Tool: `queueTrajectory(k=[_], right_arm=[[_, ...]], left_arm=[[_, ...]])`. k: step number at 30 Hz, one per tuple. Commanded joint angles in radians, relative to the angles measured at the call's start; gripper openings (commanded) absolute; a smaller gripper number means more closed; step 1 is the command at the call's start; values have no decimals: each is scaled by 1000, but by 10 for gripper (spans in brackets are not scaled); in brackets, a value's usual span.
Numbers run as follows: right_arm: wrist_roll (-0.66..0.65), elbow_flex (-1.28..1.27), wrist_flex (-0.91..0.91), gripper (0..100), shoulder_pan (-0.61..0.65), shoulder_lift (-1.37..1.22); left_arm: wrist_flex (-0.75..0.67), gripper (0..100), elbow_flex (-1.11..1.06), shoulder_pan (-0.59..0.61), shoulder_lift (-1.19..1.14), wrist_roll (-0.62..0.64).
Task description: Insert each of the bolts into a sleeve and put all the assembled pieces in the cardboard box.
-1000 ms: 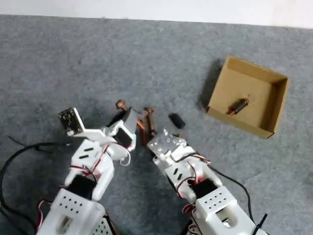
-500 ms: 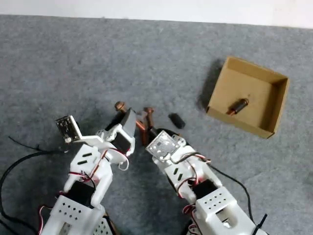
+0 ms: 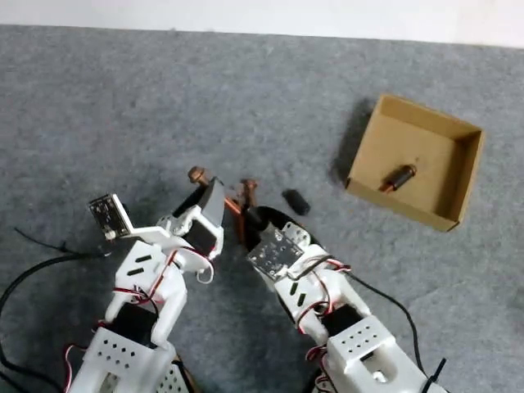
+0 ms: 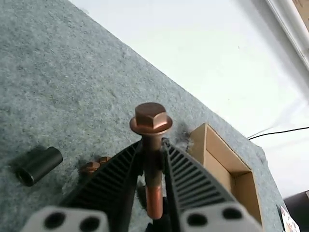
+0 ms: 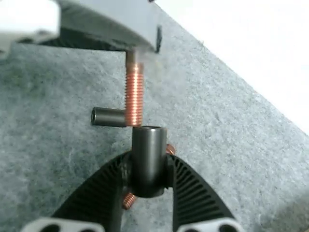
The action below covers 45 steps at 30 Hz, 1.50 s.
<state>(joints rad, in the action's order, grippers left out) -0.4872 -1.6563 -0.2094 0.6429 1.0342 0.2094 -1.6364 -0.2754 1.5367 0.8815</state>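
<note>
- Grey carpet (image 3: 123, 98) covers the table we work over, and a white wall (image 3: 246, 12) runs along its far edge.
- Our left gripper (image 4: 153, 146) is clamped on a copper bolt (image 4: 151, 121). It grips the shank just below the hex head, and the threaded end sticks out past the other side of the jaws.
- Our right gripper (image 5: 148, 162) is closed around a black sleeve (image 5: 148, 154), whose open bore faces the copper bolt.
- From the right wrist view we see the threaded tip right at the rim of the black sleeve's mouth. We cannot tell whether it has entered.
- On the carpet just beyond the two grippers, a second sleeve (image 3: 295, 201) lies on its side.
- Near it we see a loose bolt (image 3: 248, 188), lying between the two grippers.
- Well apart from both arms, on the right side of the table, sits the cardboard box (image 3: 385, 201) with its open side up.
- One assembled piece (image 3: 399, 177) lies inside it on the bottom.
</note>
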Motion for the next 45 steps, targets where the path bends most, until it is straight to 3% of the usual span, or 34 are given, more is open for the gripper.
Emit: queueTrajectory(k=[1, 19, 24, 35, 45], right_arm=[[-6, -24, -39, 5, 13, 22], [-61, -35, -38, 5, 31, 22], [-63, -61, -41, 5, 42, 22], [-63, -64, -41, 5, 36, 22], [-61, -61, -41, 5, 19, 22]], left_arm=[[-25, 7, 19, -18, 16, -5], [-26, 6, 58, -16, 16, -2], [-26, 7, 58, 13, 16, 66], [-26, 7, 51, 8, 16, 74], [29, 7, 31, -8, 16, 68]])
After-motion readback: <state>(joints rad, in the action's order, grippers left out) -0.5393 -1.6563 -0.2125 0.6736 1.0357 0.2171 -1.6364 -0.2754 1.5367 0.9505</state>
